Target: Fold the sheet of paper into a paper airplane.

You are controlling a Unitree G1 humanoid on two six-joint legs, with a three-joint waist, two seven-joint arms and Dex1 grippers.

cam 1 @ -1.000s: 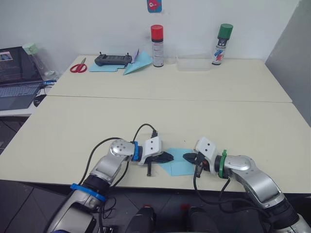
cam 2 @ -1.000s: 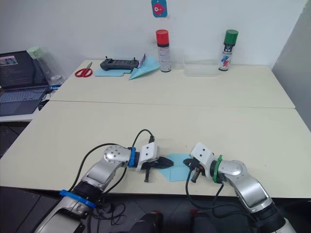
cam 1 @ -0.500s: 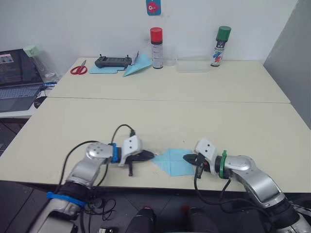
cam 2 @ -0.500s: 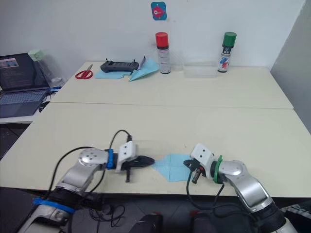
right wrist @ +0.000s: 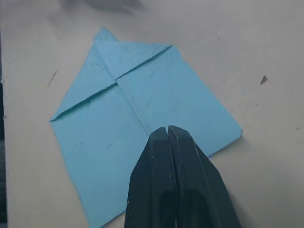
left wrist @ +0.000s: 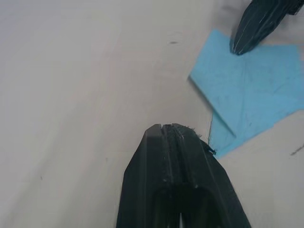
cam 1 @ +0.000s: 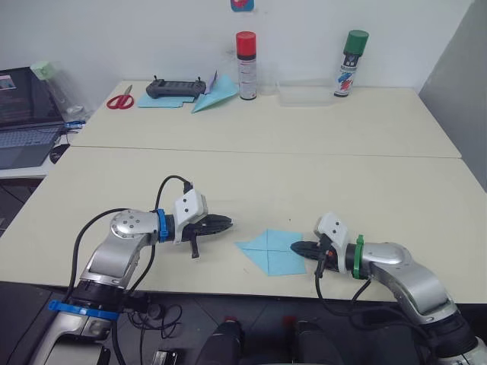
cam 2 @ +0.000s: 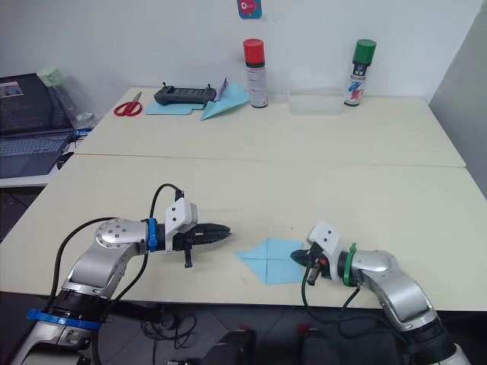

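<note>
The sheet of paper (cam 1: 269,252) lies flat near the table's front edge, light blue, with two corners folded in to a point facing my left arm. The right gripper (cam 1: 294,248) is shut, and its tip rests on the sheet's right side, seen over the paper (right wrist: 118,118) in the right wrist view. My left gripper (cam 1: 228,223) is shut and empty, a short way left of the sheet's point and apart from it. In the left wrist view its shut fingers (left wrist: 171,142) aim toward the paper (left wrist: 247,90).
On the far table stand a red-capped spray can (cam 1: 246,65), a green-capped can (cam 1: 351,62) and a clear plastic box (cam 1: 304,96). A second blue paper dart (cam 1: 215,94), a flat blue sheet (cam 1: 158,103), a black controller (cam 1: 176,89) and red scissors (cam 1: 119,101) lie there. A laptop (cam 1: 23,114) sits far left.
My left gripper has drawn back to the left, off the sheet, uncovering its folded point. The right gripper stays on the sheet's right side. The camera has shifted slightly.
</note>
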